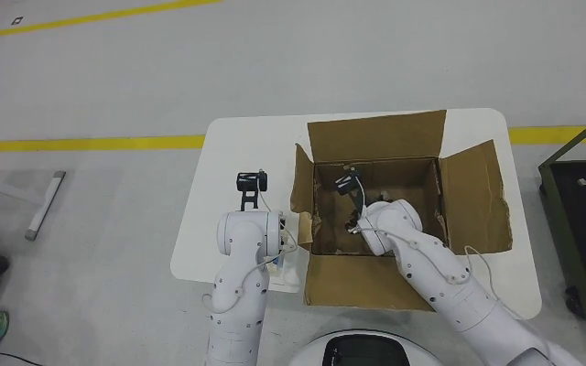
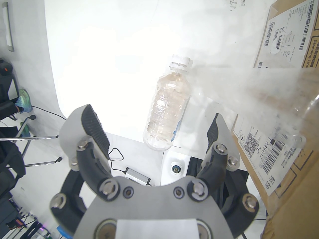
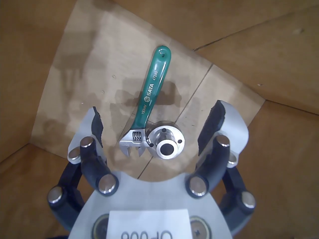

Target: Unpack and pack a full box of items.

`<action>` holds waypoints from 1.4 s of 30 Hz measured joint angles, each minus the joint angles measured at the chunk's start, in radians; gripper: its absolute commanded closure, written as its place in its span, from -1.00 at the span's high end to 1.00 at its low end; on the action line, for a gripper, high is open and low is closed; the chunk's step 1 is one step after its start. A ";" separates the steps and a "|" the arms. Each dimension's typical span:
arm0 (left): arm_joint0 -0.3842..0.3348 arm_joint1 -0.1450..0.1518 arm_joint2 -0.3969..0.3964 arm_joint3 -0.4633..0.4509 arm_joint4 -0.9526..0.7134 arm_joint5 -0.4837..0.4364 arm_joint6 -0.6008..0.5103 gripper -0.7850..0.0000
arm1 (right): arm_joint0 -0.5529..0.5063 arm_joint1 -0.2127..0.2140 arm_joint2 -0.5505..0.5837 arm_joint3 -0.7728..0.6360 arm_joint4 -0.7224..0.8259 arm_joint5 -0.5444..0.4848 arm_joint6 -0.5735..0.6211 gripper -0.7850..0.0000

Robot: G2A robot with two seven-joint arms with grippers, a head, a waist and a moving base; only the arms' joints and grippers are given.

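An open cardboard box (image 1: 476, 197) stands on the white table (image 1: 238, 156). My right arm (image 1: 394, 224) is down inside it. On the box floor lie a green-handled adjustable wrench (image 3: 152, 88) and, touching its head, a round metal flange (image 3: 167, 143). My right gripper (image 3: 156, 111) hangs open just above them, one finger on each side of the wrench head and flange. Left of the box, my left arm (image 1: 247, 236) is over the table. My left gripper (image 2: 152, 118) is open above a clear plastic bottle (image 2: 169, 105) lying on its side beside the box wall (image 2: 286, 38).
The box flaps are folded outward on all sides, and the left one (image 1: 302, 183) stands close to my left arm. The bottle lies near the table's front edge. A dark green cart (image 1: 563, 210) stands off the table's right end. Bare tabletop lies left of the box.
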 measured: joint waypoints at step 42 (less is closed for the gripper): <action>0.000 0.000 0.000 0.000 0.000 0.000 0.000 1.00 | 0.051 -0.065 0.008 0.182 0.030 0.019 -0.004 -1.00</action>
